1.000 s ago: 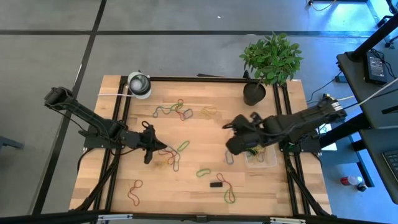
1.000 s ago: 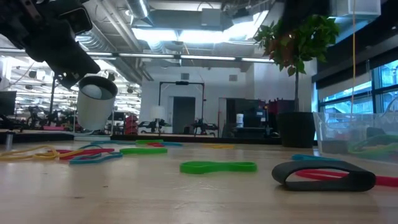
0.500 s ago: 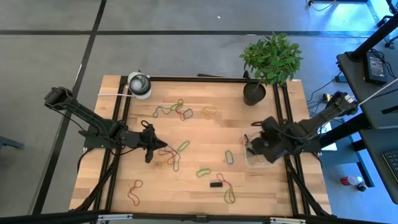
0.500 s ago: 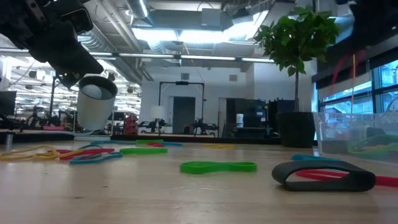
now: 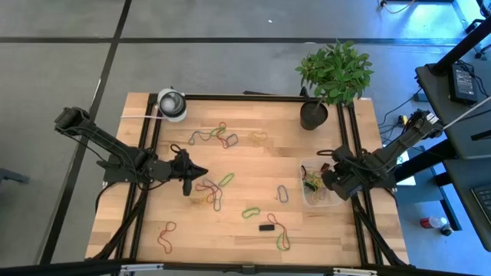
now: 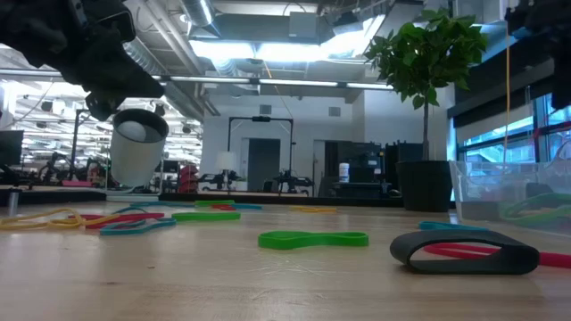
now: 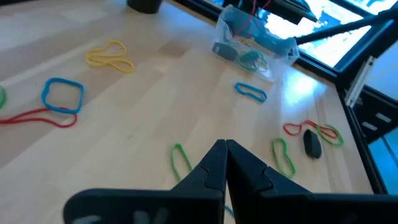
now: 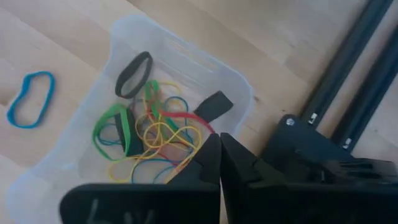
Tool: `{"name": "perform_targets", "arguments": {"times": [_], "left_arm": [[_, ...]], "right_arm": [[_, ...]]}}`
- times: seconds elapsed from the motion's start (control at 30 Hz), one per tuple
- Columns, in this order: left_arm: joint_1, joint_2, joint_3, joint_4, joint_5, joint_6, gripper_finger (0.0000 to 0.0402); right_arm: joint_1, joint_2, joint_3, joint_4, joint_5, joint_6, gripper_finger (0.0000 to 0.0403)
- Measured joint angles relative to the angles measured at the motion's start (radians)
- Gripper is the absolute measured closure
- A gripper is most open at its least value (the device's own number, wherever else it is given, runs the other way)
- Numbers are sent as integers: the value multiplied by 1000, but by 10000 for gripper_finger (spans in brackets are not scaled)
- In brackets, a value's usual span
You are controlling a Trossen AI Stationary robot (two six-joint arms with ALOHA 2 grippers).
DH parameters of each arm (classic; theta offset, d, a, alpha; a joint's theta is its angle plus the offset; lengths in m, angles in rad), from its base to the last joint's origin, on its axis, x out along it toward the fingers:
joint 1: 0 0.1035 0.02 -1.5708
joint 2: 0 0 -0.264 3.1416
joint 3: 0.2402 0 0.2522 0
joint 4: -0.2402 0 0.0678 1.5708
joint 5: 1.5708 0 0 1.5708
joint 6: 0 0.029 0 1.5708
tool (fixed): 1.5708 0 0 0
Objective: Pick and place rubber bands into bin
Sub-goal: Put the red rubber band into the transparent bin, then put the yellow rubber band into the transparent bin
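Over the bin (image 5: pixel 316 184), 3 o'clock: right pincer (image 5: pixel 331 178) shut on a red band.
Left pincer (image 5: pixel 198 172) shut, empty, above rubber bands (image 5: pixel 215 189) at 9 o'clock of bench (image 5: pixel 253 165).

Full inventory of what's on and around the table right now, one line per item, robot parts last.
rubber bands: many, red, green, yellow, blue and dark, scattered loose over the table's middle and near side
blue band: one, on the wood just beside the bin
bin: one, clear plastic, right side of the table, already holding a tangle of coloured bands
roll: one, white and grey, far left corner
plant pot: one, black with a green plant, far right corner
table: one, light wood in a black frame
left gripper: jaws shut, empty, above the bands left of centre
right gripper: jaws shut, holding a red band, at the bin's right edge
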Motion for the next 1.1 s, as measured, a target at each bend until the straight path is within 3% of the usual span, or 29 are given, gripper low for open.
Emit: {"name": "perform_targets", "arguments": {"times": [0.23,0.43,0.7,1.1], "left_arm": [[0,0,0,0,-30,-23,399],[0,0,0,0,-88,-50,398],[0,0,0,0,-129,-51,398],[0,0,0,0,-120,-48,399]], "right_arm": [[0,0,-96,279,-33,-120,403],[-22,21,-241,557,-51,-124,403],[-69,87,-297,585,-129,-126,397],[-69,92,-226,455,-149,-124,303]]}}
